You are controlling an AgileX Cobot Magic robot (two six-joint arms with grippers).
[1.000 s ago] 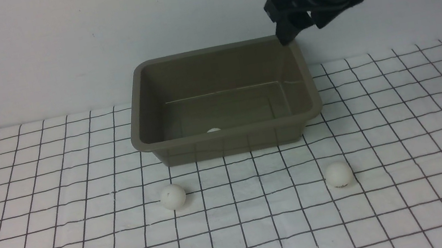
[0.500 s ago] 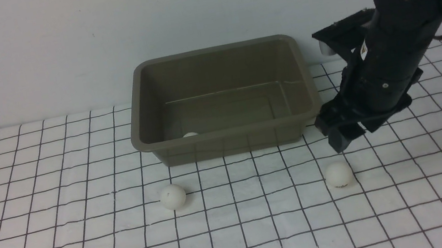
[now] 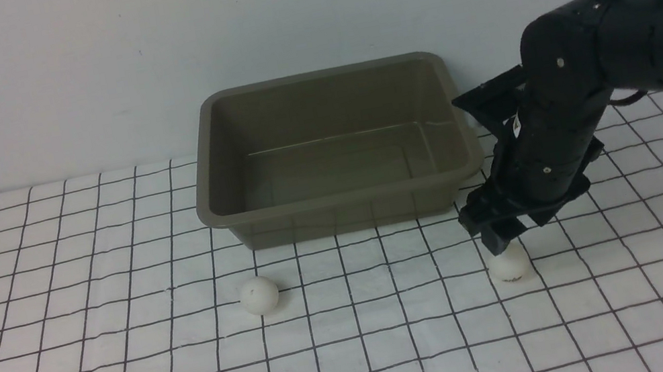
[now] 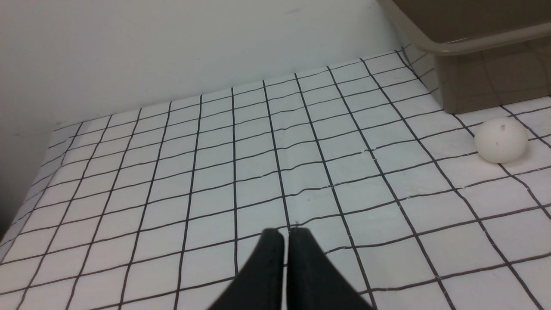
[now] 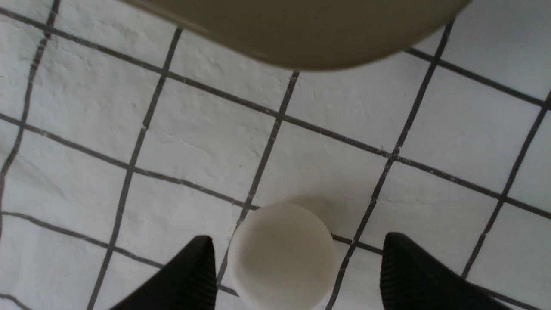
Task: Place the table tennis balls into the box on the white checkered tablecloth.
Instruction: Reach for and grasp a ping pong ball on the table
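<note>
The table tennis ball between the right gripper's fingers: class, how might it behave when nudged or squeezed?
The table tennis ball is round on flat checkered tablecloth, so a touch probably rolls it. It sits nearer one finger of the open right gripper, which may push it sideways.

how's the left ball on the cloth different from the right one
The left ball lies before the box's left half; the right ball off its right front corner. The open right gripper straddles the right ball; no gripper is at the left ball. Both are white, lightly marked, resting on the tablecloth.
</note>
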